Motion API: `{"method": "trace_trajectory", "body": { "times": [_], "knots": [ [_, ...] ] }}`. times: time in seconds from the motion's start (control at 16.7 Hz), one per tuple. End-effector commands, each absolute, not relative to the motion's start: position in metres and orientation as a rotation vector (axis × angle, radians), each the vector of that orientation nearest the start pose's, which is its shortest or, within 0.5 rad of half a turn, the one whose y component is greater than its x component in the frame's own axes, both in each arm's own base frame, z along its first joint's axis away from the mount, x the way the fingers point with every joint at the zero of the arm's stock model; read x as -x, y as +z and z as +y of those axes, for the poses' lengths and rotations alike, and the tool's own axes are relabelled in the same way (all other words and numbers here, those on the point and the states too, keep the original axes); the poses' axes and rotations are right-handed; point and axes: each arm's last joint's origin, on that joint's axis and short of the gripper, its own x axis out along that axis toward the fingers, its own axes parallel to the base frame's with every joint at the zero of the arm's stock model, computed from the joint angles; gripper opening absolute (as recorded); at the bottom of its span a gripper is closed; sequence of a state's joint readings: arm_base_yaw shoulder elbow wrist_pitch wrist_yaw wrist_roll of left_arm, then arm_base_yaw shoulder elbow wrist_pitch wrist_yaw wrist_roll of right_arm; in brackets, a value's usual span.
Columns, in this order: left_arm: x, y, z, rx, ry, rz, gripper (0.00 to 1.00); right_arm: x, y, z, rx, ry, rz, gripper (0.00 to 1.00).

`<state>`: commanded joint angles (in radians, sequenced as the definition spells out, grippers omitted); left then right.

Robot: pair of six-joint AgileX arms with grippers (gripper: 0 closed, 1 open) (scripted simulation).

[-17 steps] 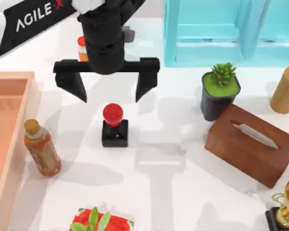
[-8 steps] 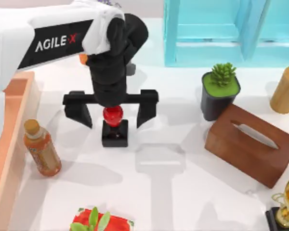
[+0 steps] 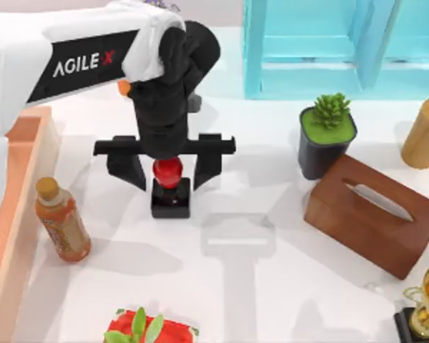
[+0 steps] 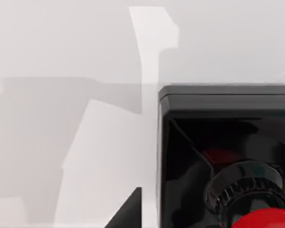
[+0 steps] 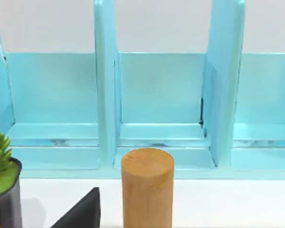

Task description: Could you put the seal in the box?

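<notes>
The seal [image 3: 169, 187], a glossy red knob on a black square block, stands on the white table left of centre. My left gripper [image 3: 166, 170] hangs straight over it, open, with one black finger on each side of the knob and a gap to each. In the left wrist view the seal [image 4: 213, 137] is very close, and one fingertip [image 4: 129, 214] shows beside its base. The box [image 3: 30, 139], with orange-tan wooden walls, runs along the table's left edge. My right arm stays parked, its wrist view facing the shelf.
A tea bottle [image 3: 61, 221] stands between the seal and the box. A small orange bottle [image 3: 121, 87] is behind the left arm. To the right are a turquoise shelf [image 3: 343, 50], a potted succulent [image 3: 327, 139], a brown tissue box [image 3: 375, 214], a wooden cylinder [image 3: 423, 133] and a trophy [image 3: 425, 304].
My left gripper has come forward and down from behind the seal until it sits over the knob. Its fingers have drawn a little closer together.
</notes>
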<state>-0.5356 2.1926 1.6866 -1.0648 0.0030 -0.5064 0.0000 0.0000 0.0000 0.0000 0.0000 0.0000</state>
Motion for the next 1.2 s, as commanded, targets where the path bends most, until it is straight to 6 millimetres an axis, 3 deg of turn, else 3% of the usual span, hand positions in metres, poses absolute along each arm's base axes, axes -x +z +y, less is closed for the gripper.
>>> {"method": "trace_trajectory", "body": {
  "times": [0.42,1.02,1.2],
  "knots": [
    [-0.366,0.149,-0.212,-0.016,-0.016,1.571,0.02,-0.106,0.16,-0.001,0.0,0.0,0.0,1.0],
    [-0.366,0.15,-0.212,-0.015,-0.016,1.57,0.0,-0.106,0.16,-0.001,0.0,0.0,0.0,1.0],
    [-0.37,0.169,-0.214,-0.01,-0.014,1.569,0.0,-0.106,0.16,-0.001,0.0,0.0,0.0,1.0]
  ]
}}
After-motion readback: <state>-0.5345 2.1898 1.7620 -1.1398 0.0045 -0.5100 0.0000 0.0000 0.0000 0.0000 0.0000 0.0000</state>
